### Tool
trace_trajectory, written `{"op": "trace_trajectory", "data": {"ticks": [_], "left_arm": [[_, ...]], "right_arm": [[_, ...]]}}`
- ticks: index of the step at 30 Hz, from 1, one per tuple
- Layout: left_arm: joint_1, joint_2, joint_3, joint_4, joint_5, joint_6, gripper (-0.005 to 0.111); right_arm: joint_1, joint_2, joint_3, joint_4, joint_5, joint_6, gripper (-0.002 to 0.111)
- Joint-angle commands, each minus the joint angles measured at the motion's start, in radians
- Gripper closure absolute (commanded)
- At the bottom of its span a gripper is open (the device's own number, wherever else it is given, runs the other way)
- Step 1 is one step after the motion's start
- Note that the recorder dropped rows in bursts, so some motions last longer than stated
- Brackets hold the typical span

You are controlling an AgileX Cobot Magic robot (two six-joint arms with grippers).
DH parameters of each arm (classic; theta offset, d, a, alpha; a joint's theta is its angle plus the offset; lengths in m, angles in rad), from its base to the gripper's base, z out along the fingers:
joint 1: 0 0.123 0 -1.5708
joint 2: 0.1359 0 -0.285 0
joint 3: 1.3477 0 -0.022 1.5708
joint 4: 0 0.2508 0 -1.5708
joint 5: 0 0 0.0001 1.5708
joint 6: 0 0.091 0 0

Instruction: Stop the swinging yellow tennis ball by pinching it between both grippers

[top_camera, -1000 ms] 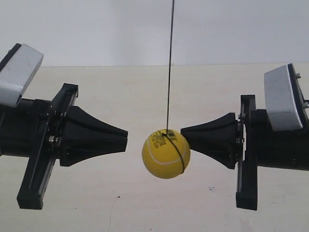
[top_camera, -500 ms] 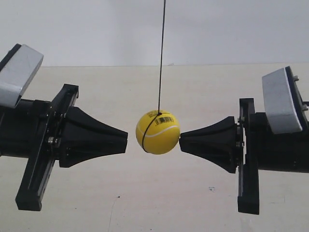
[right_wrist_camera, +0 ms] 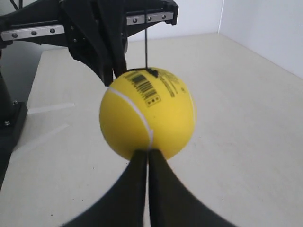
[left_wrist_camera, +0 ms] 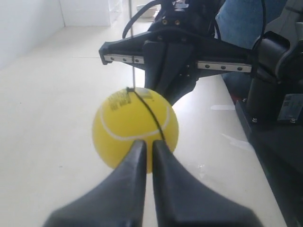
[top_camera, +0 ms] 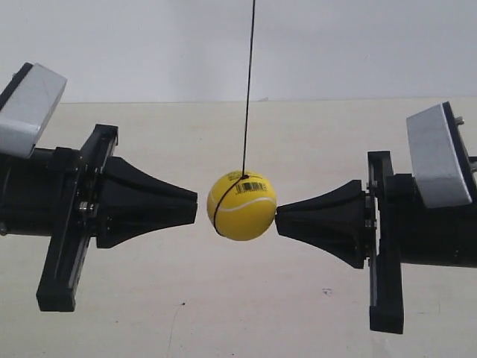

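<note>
Both arms were held roughly level, tips facing each other along one line. The left pincer [left_wrist_camera: 145,142] pointed at the right pincer [right_wrist_camera: 147,152], and the two tips stood apart. The left fingers [left_wrist_camera: 128,179] stood nearly together, with a thin slit between them. The right fingers [right_wrist_camera: 132,184] were pressed into one cone.
</note>
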Motion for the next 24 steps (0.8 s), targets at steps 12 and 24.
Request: {"op": "trace_trajectory", "data": {"ticks": [12, 24], "left_arm": [[-0.005, 0.078, -0.013, -0.053, 0.019, 0.046, 0.102], [-0.005, 0.078, -0.035, -0.012, -0.043, 0.017, 0.102]], "right_arm": [[0.002, 0.002, -0.004, 0.002, -0.013, -0.009, 0.108], [0.002, 0.002, -0.004, 0.004, -0.012, -0.011, 0.108]]}}
